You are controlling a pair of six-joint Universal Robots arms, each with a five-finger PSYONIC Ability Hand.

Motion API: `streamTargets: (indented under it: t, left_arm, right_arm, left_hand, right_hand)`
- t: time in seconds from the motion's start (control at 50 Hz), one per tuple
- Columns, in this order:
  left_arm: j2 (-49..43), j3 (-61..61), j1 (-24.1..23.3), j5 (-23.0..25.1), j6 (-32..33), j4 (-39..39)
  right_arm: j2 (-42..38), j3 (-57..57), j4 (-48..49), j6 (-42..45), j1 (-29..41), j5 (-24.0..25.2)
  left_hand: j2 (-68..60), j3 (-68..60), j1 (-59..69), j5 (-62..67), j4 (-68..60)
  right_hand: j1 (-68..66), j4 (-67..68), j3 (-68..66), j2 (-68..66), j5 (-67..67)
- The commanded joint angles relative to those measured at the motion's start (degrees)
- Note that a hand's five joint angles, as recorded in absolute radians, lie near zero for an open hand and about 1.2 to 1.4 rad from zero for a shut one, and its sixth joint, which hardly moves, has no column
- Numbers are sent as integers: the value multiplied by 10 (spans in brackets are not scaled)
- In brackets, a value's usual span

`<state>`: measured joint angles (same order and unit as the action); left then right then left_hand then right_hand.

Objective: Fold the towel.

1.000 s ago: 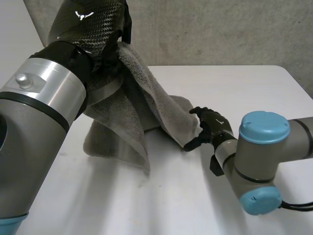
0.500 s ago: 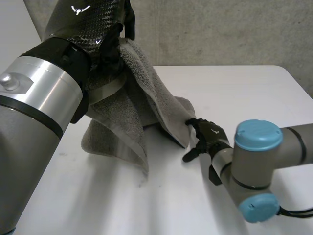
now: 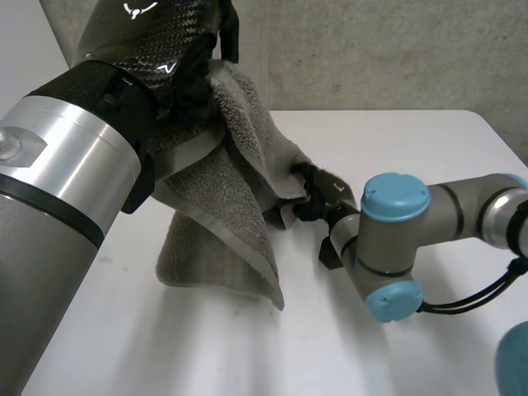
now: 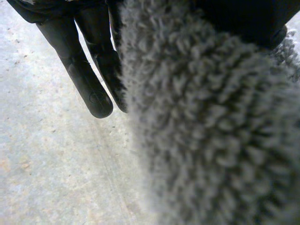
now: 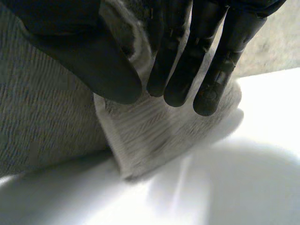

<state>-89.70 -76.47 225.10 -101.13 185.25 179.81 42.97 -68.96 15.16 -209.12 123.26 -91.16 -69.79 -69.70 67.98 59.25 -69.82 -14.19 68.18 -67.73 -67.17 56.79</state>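
A grey towel (image 3: 223,239) hangs bunched from my left hand (image 3: 224,33), which is raised above the table's back left. Its lower folds hang just above the white table (image 3: 396,140). In the left wrist view the towel (image 4: 211,131) runs thick beside the straight fingers (image 4: 93,89), pinched at the top of the hand. My right hand (image 3: 322,188) is at the towel's hanging right-hand edge, near the middle of the table. In the right wrist view its thumb (image 5: 93,61) and fingers (image 5: 187,70) close on a corner of the towel (image 5: 154,126), which droops below them towards the table.
A grey wall (image 3: 371,49) rises behind the table. The table's right edge (image 3: 505,140) lies beyond my right arm (image 3: 392,239). My left arm (image 3: 74,190) stands large over the table's left side.
My right hand has moved left to the towel's hanging edge and closed its fingers on it. The left hand rose slightly, and the towel's lower part swung to the right.
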Motion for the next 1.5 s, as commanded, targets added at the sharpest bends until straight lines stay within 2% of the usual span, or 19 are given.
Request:
streamTargets:
  t: [0.02,0.14,0.2,0.28,0.32,0.38,0.42,0.48,0.56,0.58,0.6,0.64,0.68,0.88,0.96,1.06,1.16,1.34,1.5]
  left_arm:
    - [0,-12,52,1,2,1]
    - [-3,-26,122,5,-1,-1]
    - [-5,-41,143,7,0,-1]
    - [-7,-58,146,8,-1,-1]
    - [-9,-66,145,8,0,-2]
    - [-9,-83,148,9,0,-2]
    - [-11,-102,153,10,0,-2]
    - [-16,-110,153,11,0,-1]
    - [-35,-122,151,10,-2,-1]
    - [-37,-122,150,10,-2,-1]
    - [-37,-122,150,10,-2,-1]
    - [-40,-122,150,10,-3,-1]
    - [-40,-121,151,10,-5,-1]
    - [-30,-120,140,10,-15,-1]
    - [-14,-119,132,10,-16,-1]
    - [-6,-119,128,10,-16,0]
    - [-6,-118,128,10,-16,0]
    - [-7,-118,130,10,-16,0]
    - [-7,-116,132,11,-16,0]
  right_arm:
    - [126,-64,12,107,-65,-3]
    - [244,-100,7,218,-134,26]
    - [289,-108,1,250,-149,58]
    - [353,-108,-35,269,-166,96]
    - [398,-93,-113,297,-180,143]
    - [404,-81,-160,320,-181,169]
    - [406,-74,-236,364,-181,215]
    - [397,-83,-290,397,-175,230]
    - [373,-108,-305,398,-174,232]
    - [366,-128,-293,389,-173,229]
    - [366,-128,-293,389,-173,229]
    - [356,-179,-245,354,-172,224]
    - [340,-220,-190,332,-173,226]
    - [251,-227,-49,353,-156,220]
    - [204,-200,-39,391,-133,209]
    - [132,-153,-33,468,-109,164]
    - [80,-110,-26,505,-96,134]
    - [35,-67,-15,540,-89,113]
    - [18,-57,35,540,-88,105]
  left_hand:
    - [-102,-103,120,108,-102]
    - [-102,-103,120,108,-102]
    - [-102,-103,120,108,-102]
    - [-102,-103,120,108,-102]
    - [-102,-103,120,108,-102]
    - [-102,-103,120,108,-102]
    - [-102,-103,120,108,-102]
    - [-102,-103,120,108,-102]
    - [-102,-103,120,108,-102]
    - [-102,-103,120,108,-102]
    - [-102,-103,120,108,-102]
    - [-102,-103,120,108,-102]
    - [-102,-103,120,108,-102]
    - [-102,-103,120,108,-102]
    - [-102,-103,120,108,-102]
    - [-102,-103,120,108,-102]
    - [-102,-103,120,108,-102]
    - [-102,-103,120,108,-102]
    - [-102,-103,120,108,-102]
  right_hand:
    - [-658,118,-123,-128,132]
    - [-658,118,-123,-128,132]
    - [-658,118,-123,-128,132]
    - [-658,118,-123,-128,132]
    - [-658,118,-123,-128,132]
    - [-658,118,-123,-128,132]
    - [-658,118,-123,-128,132]
    - [-658,118,-123,-128,132]
    - [-544,4,-9,-14,18]
    - [-443,-97,93,87,-83]
    - [-442,-98,94,88,-84]
    - [-246,-294,290,284,-280]
    - [-148,-392,388,382,-378]
    - [-149,-391,386,381,-377]
    - [-166,-374,370,364,-360]
    - [-198,-342,338,332,-328]
    - [-213,-327,323,317,-313]
    - [-262,-278,274,268,-264]
    - [-315,-224,220,214,-210]
